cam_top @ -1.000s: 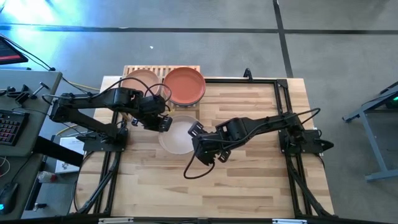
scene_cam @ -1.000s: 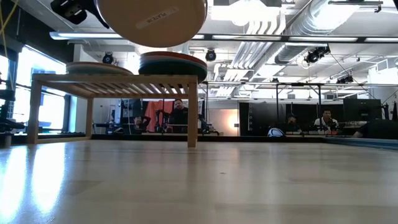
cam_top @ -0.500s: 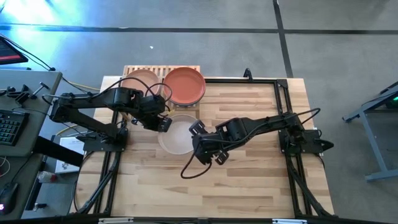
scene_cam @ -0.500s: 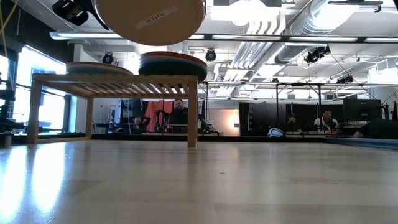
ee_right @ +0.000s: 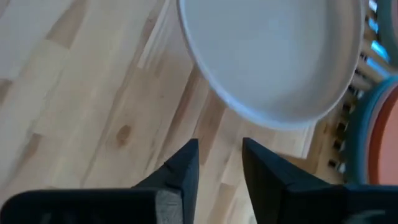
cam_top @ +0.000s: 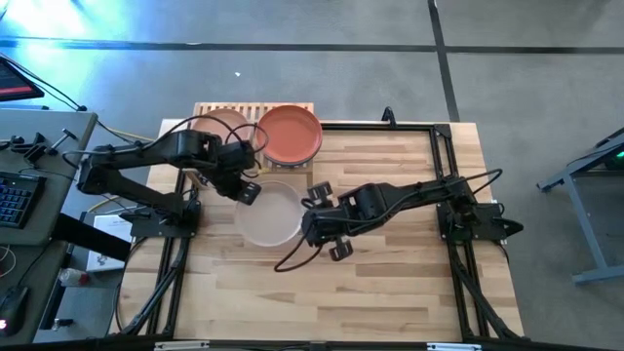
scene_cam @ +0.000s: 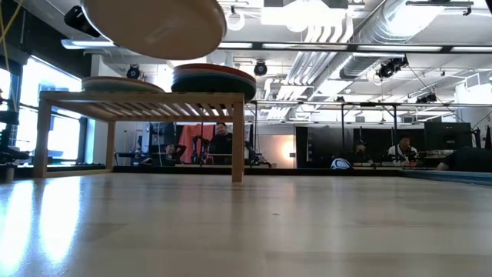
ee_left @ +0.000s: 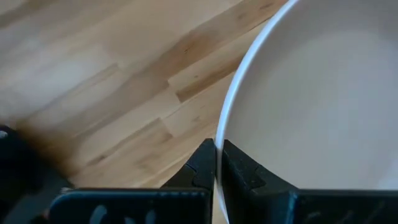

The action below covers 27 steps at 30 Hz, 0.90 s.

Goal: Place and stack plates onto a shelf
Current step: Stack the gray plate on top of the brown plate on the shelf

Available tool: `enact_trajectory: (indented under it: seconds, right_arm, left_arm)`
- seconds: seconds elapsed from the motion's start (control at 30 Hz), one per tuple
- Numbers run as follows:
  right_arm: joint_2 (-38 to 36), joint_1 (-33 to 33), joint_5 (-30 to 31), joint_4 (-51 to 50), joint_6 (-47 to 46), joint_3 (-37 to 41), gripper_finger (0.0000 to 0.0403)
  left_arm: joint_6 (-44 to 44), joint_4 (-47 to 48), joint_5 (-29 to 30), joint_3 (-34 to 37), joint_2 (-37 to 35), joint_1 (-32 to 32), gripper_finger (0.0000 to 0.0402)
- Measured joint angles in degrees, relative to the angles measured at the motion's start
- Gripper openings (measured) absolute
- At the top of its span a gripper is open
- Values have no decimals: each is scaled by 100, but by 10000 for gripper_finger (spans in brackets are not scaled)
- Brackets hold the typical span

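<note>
Butcher-block tabletop [cam_top: 390, 244] in a large open workroom; grey floor around it, ceiling ducts and lights overhead in the low view. People [scene_cam: 221, 142] sit at desks far behind the table.

Shelf [scene_cam: 142, 104]: low light-wood slatted rack on short legs, at the table's far edge toward the left side. Two piles on it. Left pile topped by a peach plate [cam_top: 219, 127], partly covered by the left arm from above. Right pile topped by a terracotta red plate [cam_top: 289, 134] with a teal rim showing beneath it; in the low view this pile stands clearly taller than the left one.

Beige plate [cam_top: 267, 214]: off the table, held in the air in front of the shelf, tilted, its underside visible at the top of the low view [scene_cam: 154, 27].

Left gripper [cam_top: 246, 191]: at the beige plate's rim on the side nearest the shelf. The left wrist view shows both fingers pinched together on the rim [ee_left: 219, 163], one on each face of it. This is the only grip on the plate.

Right gripper [cam_top: 310, 209]: just beside the plate's opposite edge, above the tabletop. Fingers [ee_right: 180, 169] apart, with bare wood showing between them; plate edge lies ahead of the tips, not between them.
</note>
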<state>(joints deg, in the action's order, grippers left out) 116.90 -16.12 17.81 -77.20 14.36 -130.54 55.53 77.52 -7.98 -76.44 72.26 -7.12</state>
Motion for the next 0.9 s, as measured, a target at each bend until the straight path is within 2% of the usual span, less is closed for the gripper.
enact_trajectory:
  seconds: [0.33,0.5,0.67,0.9]
  right_arm:
    - [0,3,303,-84,-1248,0,114]
    - [0,53,642,-114,-1695,0,114]
    - [0,204,911,-282,-1711,0,114]
    - [0,660,915,-583,-1377,0,114]
  left_arm:
    - [-918,269,86,0,-557,-566,3]
    - [-1220,456,467,0,-956,-1039,3]
    - [-1403,460,768,0,-1309,-1660,3]
    - [-1532,456,1053,0,-1584,-2545,3]
